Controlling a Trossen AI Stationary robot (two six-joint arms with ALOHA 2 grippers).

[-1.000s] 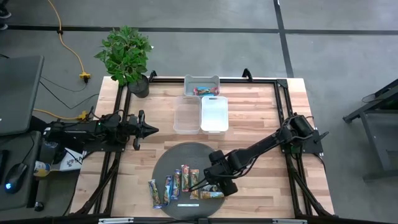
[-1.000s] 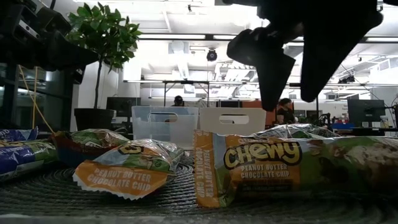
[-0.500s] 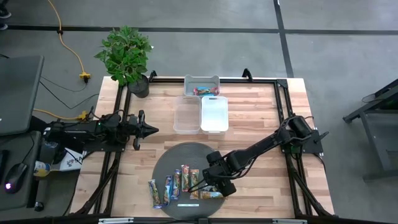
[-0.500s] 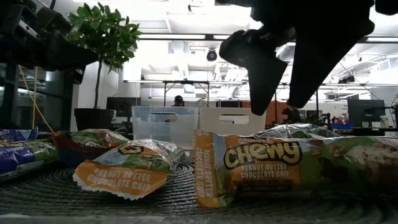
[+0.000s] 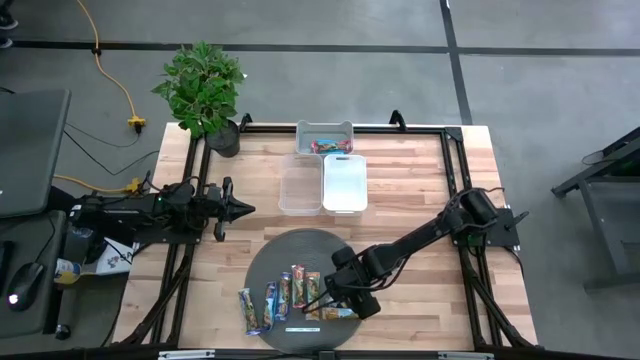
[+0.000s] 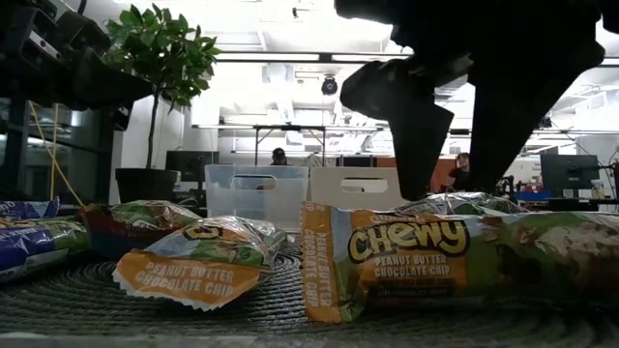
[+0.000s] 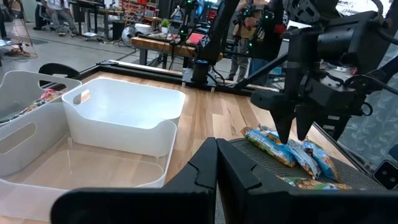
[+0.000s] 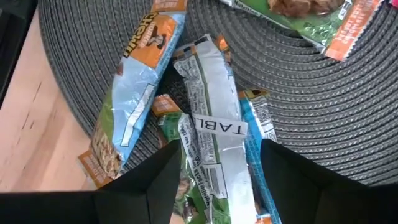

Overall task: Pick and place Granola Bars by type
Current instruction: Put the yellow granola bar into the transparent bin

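The left gripper (image 5: 243, 208), shut and empty, was held over the bench's left edge, well apart from the bars. The right gripper (image 5: 334, 300) was held part open above the Granola Bars (image 5: 290, 298), which lay on the round dark mat (image 5: 275, 256) at the bench's front edge; a foil-backed bar (image 8: 211, 118) was straddled by its fingers (image 8: 292, 180), contact not discernible. "CHEWY PEANUT BUTTER CHOCOLATE CHIP" (image 6: 411, 253) was read on the wrappers. Clear and white bins (image 5: 323, 183) were set toward the rear edge, one bar (image 5: 331, 146) inside the rearmost.

Three bins (image 5: 331, 183), one mat (image 5: 268, 263), one plant (image 5: 202, 85).
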